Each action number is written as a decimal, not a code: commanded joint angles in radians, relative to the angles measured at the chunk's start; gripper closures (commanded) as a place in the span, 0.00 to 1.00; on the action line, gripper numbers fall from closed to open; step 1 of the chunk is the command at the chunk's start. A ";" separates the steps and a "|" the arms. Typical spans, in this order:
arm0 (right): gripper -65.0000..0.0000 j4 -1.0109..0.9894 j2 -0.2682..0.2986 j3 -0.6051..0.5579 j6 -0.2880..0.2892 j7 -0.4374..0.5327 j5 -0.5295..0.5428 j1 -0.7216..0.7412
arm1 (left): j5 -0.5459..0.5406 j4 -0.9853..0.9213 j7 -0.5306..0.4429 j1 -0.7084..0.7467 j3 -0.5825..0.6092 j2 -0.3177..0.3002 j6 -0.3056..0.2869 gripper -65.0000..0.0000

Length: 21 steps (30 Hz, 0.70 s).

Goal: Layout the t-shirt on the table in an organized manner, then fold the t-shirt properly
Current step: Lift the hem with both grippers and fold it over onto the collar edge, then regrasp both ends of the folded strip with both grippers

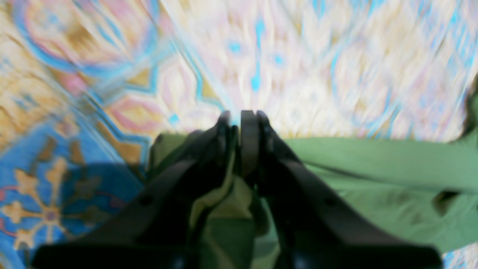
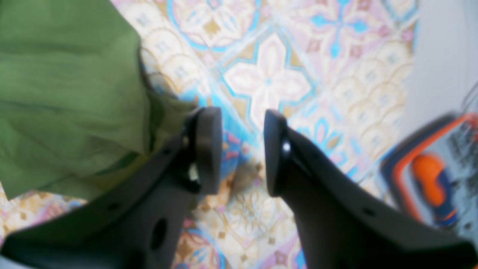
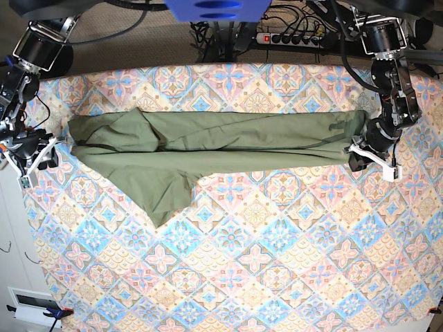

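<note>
The olive-green t-shirt (image 3: pixel 208 142) lies stretched in a long band across the far half of the table (image 3: pixel 277 263), with one flap hanging toward the front left. At the shirt's right end, my left gripper (image 3: pixel 354 153) pinches green cloth. In the left wrist view its jaws (image 1: pixel 239 116) are almost together, with a fold of t-shirt (image 1: pixel 373 160) running up between them. My right gripper (image 3: pixel 55 144) is at the shirt's left end. In the right wrist view it (image 2: pixel 242 149) stands open over bare table (image 2: pixel 269 82), with the t-shirt (image 2: pixel 67 93) beside its left finger.
The table's left edge runs close beside my right gripper. Past that edge sits a blurred orange and blue object (image 2: pixel 429 186). Cables and a power strip (image 3: pixel 294 38) lie beyond the far edge. A small white box (image 3: pixel 31 308) sits off the front left corner.
</note>
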 commanded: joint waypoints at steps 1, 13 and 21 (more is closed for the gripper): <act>0.71 0.044 0.024 0.004 0.003 0.028 0.024 0.020 | -0.009 0.033 -0.018 -0.013 -0.019 -0.011 -0.006 0.91; 0.72 0.207 -0.077 -0.163 0.003 0.011 0.021 0.025 | -0.079 0.067 -0.018 -0.007 -0.054 0.014 -0.002 0.91; 0.79 0.030 -0.128 -0.294 0.003 0.059 -0.146 0.083 | -0.077 0.067 -0.018 -0.006 -0.060 0.014 -0.002 0.91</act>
